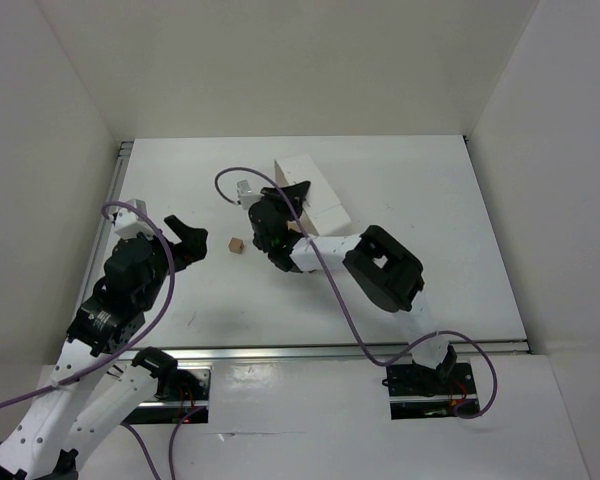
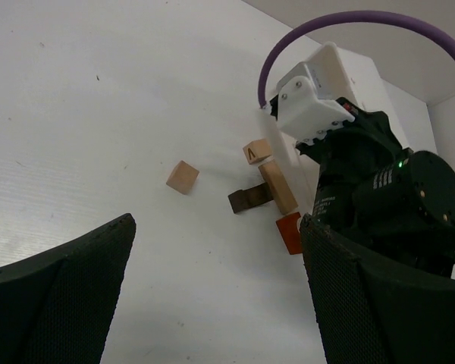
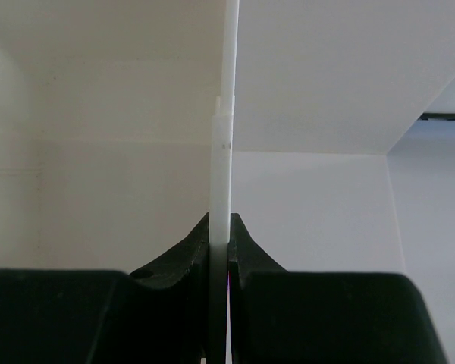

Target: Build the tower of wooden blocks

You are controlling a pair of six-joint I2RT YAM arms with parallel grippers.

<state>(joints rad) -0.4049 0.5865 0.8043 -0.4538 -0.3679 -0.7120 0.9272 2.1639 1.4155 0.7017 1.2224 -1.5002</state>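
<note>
Wooden blocks lie loose on the table, not stacked. A pale tan cube (image 1: 237, 244) sits alone, also in the left wrist view (image 2: 183, 177). Right of it lie a lettered tan cube (image 2: 255, 152), a tan bar (image 2: 277, 187), a dark brown block (image 2: 250, 201) and an orange-red piece (image 2: 290, 232), partly under the right arm's wrist. My left gripper (image 1: 185, 238) is open and empty, left of the pale cube; it also shows in its own view (image 2: 216, 235). My right gripper (image 1: 294, 196) is shut on the thin wall (image 3: 222, 152) of the white tray (image 1: 315, 185).
The white tray lies angled at the back middle of the table. The right arm's elbow (image 1: 385, 268) is bent over the table's middle right. White walls enclose the table on three sides. A purple cable (image 1: 230, 175) loops above the blocks.
</note>
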